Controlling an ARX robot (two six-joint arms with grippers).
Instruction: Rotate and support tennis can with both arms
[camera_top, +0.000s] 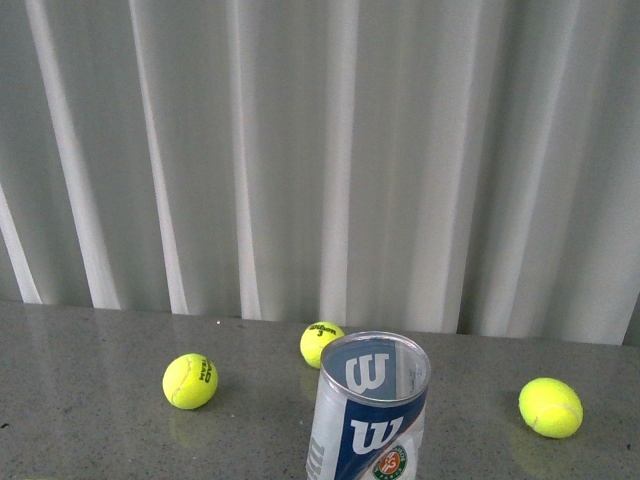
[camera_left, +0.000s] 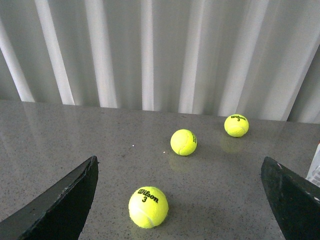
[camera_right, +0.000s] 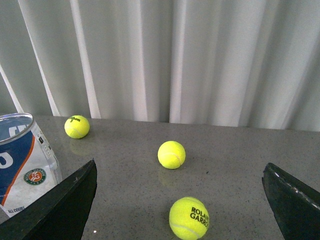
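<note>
The tennis can (camera_top: 368, 410) stands upright at the near middle of the table, a clear tube with a metal rim and a blue-white W label. Neither arm shows in the front view. My left gripper (camera_left: 180, 200) is open and empty, low over the table; a sliver of the can (camera_left: 316, 167) shows beside one of its fingers (camera_left: 292, 200). My right gripper (camera_right: 180, 200) is open and empty too. The can (camera_right: 22, 165) stands just outside one of its fingers (camera_right: 65, 205).
Five yellow tennis balls lie on the grey table (camera_top: 80, 420): left (camera_top: 190, 381), behind the can (camera_top: 321, 343), right (camera_top: 550, 407), and two nearer. One ball (camera_left: 148, 206) lies between the left jaws, another (camera_right: 189, 218) between the right jaws. A white curtain (camera_top: 320, 150) closes the back.
</note>
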